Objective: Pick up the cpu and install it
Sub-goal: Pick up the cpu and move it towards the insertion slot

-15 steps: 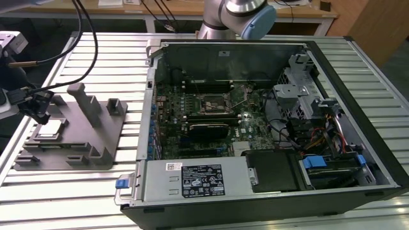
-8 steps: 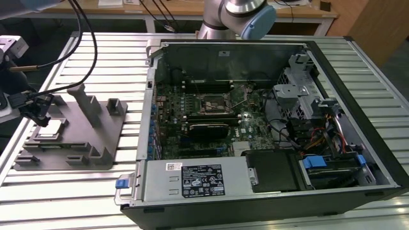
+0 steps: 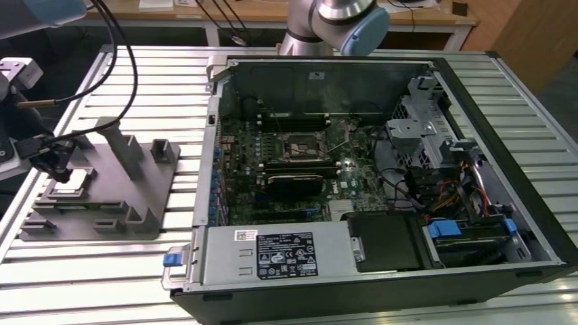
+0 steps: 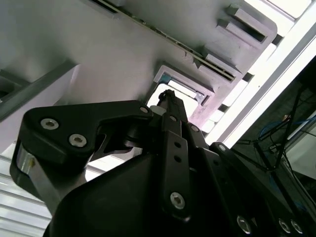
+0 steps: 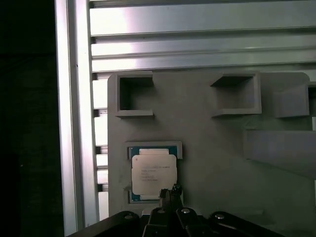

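The cpu (image 5: pixel 153 174), a flat square chip with a pale metal top, lies in a shallow pocket of the grey fixture tray (image 5: pixel 212 148). In the exterior view the cpu (image 3: pixel 78 178) sits near the tray's (image 3: pixel 108 203) left end. My gripper (image 3: pixel 58 170) hangs just above it, at the chip's edge, and its fingers look shut with nothing between them. In the first wrist view the gripper's tip (image 5: pixel 170 193) overlaps the chip's near corner. The second wrist view shows the black gripper (image 4: pixel 168 104) pointing at the same pocket.
An open computer case (image 3: pixel 505 223) lies to the exterior view's right of the tray, with the motherboard's socket (image 3: pixel 296 147) near its middle. Upright grey posts (image 3: pixel 122 145) stand on the tray close to the gripper. Everything rests on a slatted metal table (image 3: pixel 91 271).
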`<state>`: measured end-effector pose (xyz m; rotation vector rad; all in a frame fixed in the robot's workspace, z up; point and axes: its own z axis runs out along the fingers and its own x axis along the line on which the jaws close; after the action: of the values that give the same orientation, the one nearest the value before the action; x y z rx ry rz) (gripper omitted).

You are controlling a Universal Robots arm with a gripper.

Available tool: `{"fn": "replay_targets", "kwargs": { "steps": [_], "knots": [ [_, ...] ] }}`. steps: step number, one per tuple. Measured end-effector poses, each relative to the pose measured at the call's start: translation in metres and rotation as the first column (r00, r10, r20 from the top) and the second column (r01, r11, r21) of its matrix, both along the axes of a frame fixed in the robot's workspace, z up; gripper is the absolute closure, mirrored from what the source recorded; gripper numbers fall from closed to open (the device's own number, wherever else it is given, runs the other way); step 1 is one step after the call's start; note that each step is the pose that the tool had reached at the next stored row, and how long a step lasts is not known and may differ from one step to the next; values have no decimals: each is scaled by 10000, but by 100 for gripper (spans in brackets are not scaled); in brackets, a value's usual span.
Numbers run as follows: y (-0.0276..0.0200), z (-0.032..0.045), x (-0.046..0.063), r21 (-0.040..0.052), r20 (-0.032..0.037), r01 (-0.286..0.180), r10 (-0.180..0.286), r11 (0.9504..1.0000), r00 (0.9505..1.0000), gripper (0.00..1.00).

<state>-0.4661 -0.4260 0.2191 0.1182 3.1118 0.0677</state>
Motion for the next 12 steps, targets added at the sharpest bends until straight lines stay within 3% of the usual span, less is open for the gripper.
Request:
{"fn": "replay_targets", "kwargs": {
  "steps": [12],
  "knots": [
    [85, -138, -45, -1, -1, 0, 0, 10000, 10000, 89]
  ]
}}
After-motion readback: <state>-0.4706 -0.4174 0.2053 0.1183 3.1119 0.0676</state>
